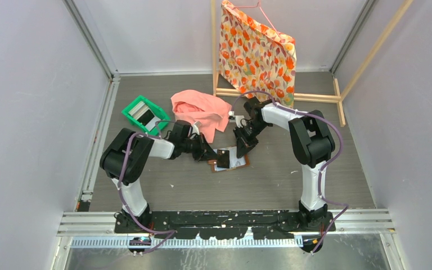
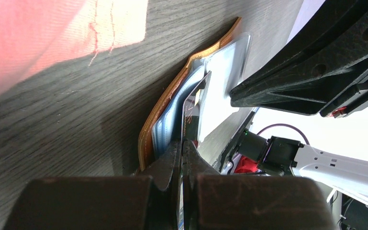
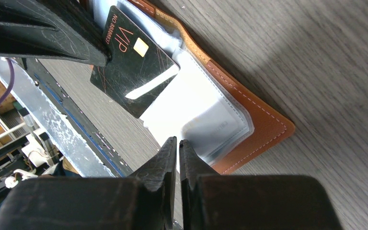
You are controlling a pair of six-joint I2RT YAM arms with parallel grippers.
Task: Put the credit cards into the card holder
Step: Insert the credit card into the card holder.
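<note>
The brown card holder (image 1: 233,160) lies open on the table, its pale clear pockets up (image 3: 211,120). My left gripper (image 1: 212,159) is shut on a dark credit card (image 3: 134,72) marked VIP. The card's far edge is at the mouth of a pocket, beside the brown cover (image 2: 153,129). My right gripper (image 3: 178,142) is shut on the edge of a clear pocket leaf and holds it up off the card holder. In the top view it (image 1: 238,151) stands just behind the card holder. More cards (image 1: 144,115) lie in the green tray.
A green tray (image 1: 129,111) sits at the back left, a crumpled pink cloth (image 1: 199,109) right behind the grippers. A floral cloth (image 1: 257,50) hangs from a wooden frame (image 1: 315,97) at the back. Both arms crowd over the card holder.
</note>
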